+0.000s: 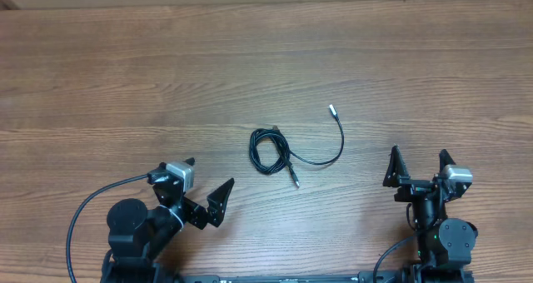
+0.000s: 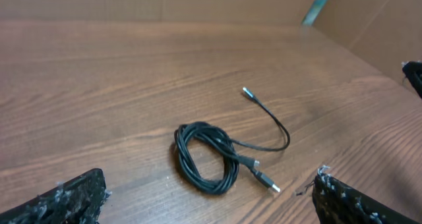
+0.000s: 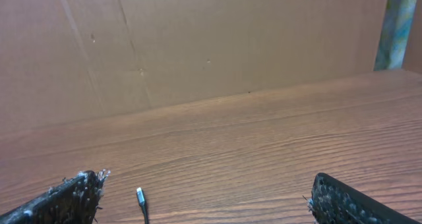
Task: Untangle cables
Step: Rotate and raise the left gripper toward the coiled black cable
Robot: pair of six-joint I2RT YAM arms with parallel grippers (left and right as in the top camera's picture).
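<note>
Cables (image 1: 268, 152), silvery tip (image 1: 331, 111) seemingly far-right

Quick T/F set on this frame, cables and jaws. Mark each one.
1. The cables lie on the table. True.
2. The left jaws hold a cable. False: the left jaws and the right jaws both stand open and empty, apart from the cables.
3. Part of the cables is wound into a coil. True.
4. The silvery tip is tucked inside the coil. False: it lies outside the coil, at the end of a loose run, nearer the right jaws.
</note>
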